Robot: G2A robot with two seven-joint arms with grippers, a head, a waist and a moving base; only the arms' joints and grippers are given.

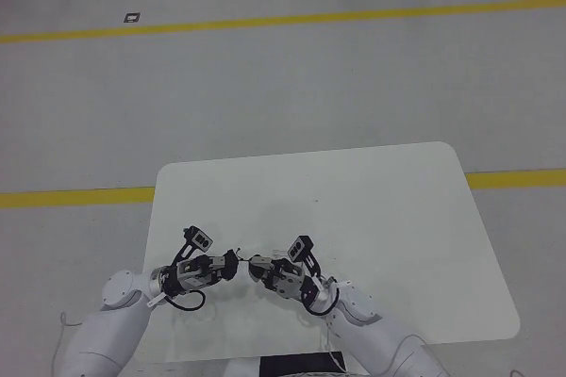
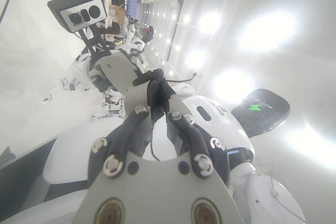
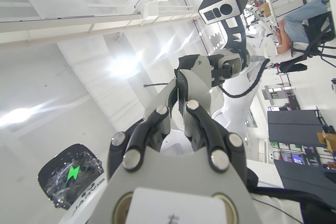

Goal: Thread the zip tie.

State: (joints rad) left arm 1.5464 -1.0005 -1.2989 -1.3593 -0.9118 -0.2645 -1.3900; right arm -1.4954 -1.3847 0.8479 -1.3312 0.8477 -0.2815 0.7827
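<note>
Above the worktop's [image 1: 406,207] near edge, the left gripper [image 1: 231,263] pinched the zip tie [image 3: 155,84] between its fingers [image 2: 136,96]. Whether the right gripper [image 1: 254,265], tip to tip with it, pinched it too, I could not tell. Threading looked in hand; next, the free end would need lining up with the slot.

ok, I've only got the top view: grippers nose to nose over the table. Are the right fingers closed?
Observer: Yes. In the right wrist view the right gripper has its fingers shut.
Operator: Zip tie?
Observer: A thin dark zip tie end sticks out sideways past those fingertips. The left gripper pinches it; I cannot tell whether the right one does too.
Operator: Left?
Observer: In the left wrist view the left gripper has its fingers shut too, with its tips a small gap away from the right gripper's.
</note>
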